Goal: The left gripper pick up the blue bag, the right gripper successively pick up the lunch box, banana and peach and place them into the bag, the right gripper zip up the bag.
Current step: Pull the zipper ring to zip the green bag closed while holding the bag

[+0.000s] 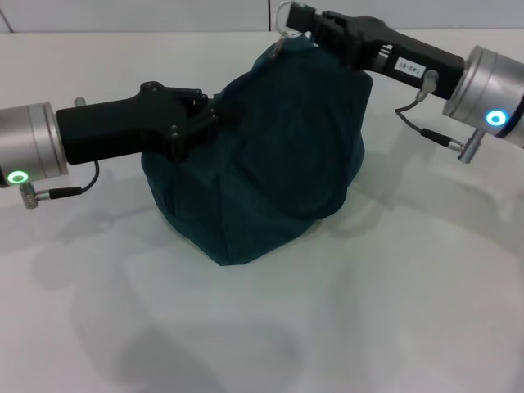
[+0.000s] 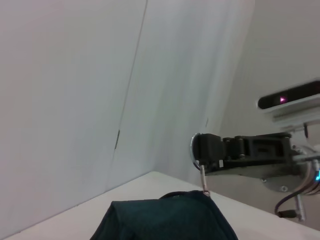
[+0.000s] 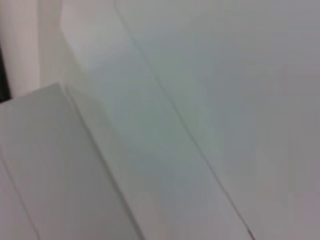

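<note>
Bag [image 1: 270,155]: dark blue-green cloth, standing bulged on the white table [image 1: 344,311] at mid-table toward the far side, its lower edge resting on the surface. It looks closed over the top; nothing of its contents shows. In the left wrist view only its top [image 2: 165,220] is seen, rising from the lower edge of the picture.

Left gripper [image 1: 203,121]: comes in level from the robot's left and meets the bag's upper left side. Its black fingers are pressed into the cloth and seem clamped on a fold of it, though the tips are partly lost against the dark fabric.

Right gripper [image 1: 299,18]: reaches in from the robot's right, above the bag's top at its far edge. Fingers together, pinched on the zip ring [image 1: 282,12], a metal loop. From the loop a short metal pull [image 2: 204,181] hangs straight down to the bag's top seam; the left wrist view shows this from the side, with the same gripper [image 2: 199,150] holding the ring just above the cloth.

Right wrist view: pale wall panels [image 3: 200,100] only; no bag or fingers.

Lunch box, banana, peach: not seen in any view.
</note>
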{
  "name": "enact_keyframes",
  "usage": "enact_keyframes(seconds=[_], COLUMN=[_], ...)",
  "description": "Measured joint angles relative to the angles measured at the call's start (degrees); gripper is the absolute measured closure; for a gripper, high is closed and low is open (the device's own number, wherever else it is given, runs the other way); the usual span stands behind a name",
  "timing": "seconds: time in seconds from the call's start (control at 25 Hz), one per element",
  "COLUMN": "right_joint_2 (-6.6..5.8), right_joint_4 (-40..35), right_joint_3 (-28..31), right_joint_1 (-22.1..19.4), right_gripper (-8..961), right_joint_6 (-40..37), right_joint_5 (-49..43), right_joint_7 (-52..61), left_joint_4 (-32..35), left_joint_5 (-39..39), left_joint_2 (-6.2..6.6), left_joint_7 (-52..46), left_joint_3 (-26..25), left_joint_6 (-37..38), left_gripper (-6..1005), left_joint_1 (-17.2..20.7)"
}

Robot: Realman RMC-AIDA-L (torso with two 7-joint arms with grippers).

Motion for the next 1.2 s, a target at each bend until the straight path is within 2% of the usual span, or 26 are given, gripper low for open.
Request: enact_keyframes(seconds=[0.16, 0.6, 1.2], right_joint_2=[-0.12, -0.25, -0.19], right_joint_4=[2.0, 4.3, 11.8], right_joint_3=[0.1, 0.4, 0.5], right_joint_1=[-0.5, -5.5, -6.0], right_gripper=[944, 942, 939], right_joint_6=[-1.1, -0.9, 2.0], right_joint_5=[2.5, 9.9, 13.3], right_joint_7=[0.8, 5.9, 13.8], left_joint_4=[0.0, 0.0, 0.0], left_joint_5=[-0.8, -2.0, -3.3], left_joint_2=[0.00, 0.00, -0.05], left_joint_7=[0.1, 0.6, 0.8], left_joint_3=[0.0, 0.0, 0.0], left_joint_6=[0.3, 1.7, 3.0], left_gripper=[906, 906, 907], left_joint_1=[0.2, 0.8, 1.2])
